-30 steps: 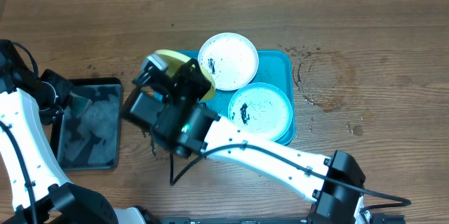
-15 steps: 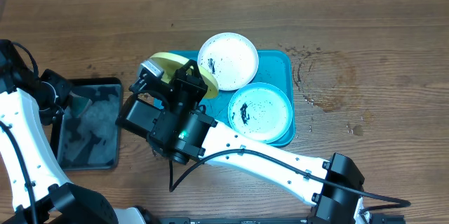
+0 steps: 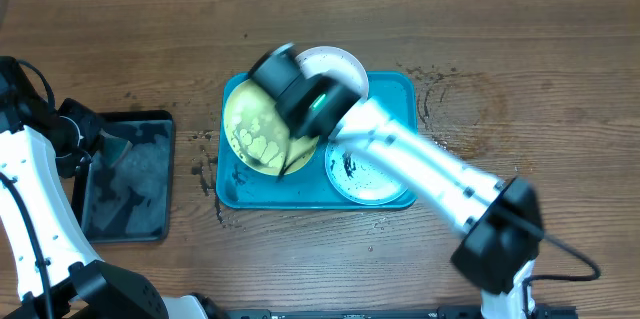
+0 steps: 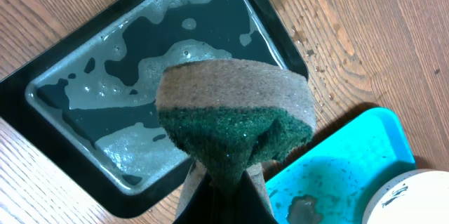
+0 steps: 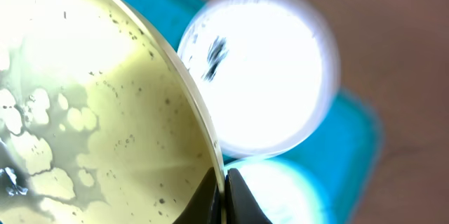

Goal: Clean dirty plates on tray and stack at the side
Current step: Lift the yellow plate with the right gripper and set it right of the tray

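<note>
The yellow-green plate [image 3: 255, 127] is face up over the left part of the turquoise tray [image 3: 403, 87], with wet patches and specks on it. My right gripper [image 3: 288, 159] is shut on its right rim; in the right wrist view the gripper [image 5: 223, 190] pinches the plate [image 5: 91, 112]. I cannot tell whether the plate rests on the tray. The white plate [image 3: 343, 63] and the light blue plate [image 3: 378, 174] lie on the tray, partly under my right arm. My left gripper [image 4: 223, 185] is shut on a green-and-brown sponge [image 4: 231, 115] above the black tray [image 3: 125, 214].
The black tray [image 4: 140, 76] holds soapy water and stands left of the turquoise tray, whose corner [image 4: 351, 154] shows in the left wrist view. Dark specks and wet marks lie on the wooden table right of the tray [image 3: 450, 119].
My right arm has swung from the tray's left edge back over the tray. The yellow-green plate, tilted up before, now faces up over the tray's left part. The left arm has not moved.
</note>
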Available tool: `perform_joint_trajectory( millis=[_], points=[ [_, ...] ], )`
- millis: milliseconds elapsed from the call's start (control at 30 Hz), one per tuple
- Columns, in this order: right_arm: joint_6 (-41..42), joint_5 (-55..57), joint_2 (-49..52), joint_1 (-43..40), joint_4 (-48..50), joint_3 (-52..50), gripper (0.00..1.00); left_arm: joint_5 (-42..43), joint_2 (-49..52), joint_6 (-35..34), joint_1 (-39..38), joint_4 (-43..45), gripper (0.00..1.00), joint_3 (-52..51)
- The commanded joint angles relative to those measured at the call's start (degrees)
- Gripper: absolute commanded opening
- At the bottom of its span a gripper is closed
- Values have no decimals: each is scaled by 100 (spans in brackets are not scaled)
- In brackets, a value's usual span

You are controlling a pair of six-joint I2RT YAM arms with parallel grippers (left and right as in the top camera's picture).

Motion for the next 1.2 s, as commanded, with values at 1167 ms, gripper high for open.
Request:
perform_joint_trajectory(
  millis=[1167],
  points=[
    [544,-2109,-120,-6194,396,-2597,20,105,63,-98,-131,81,4,-31]
  ],
)
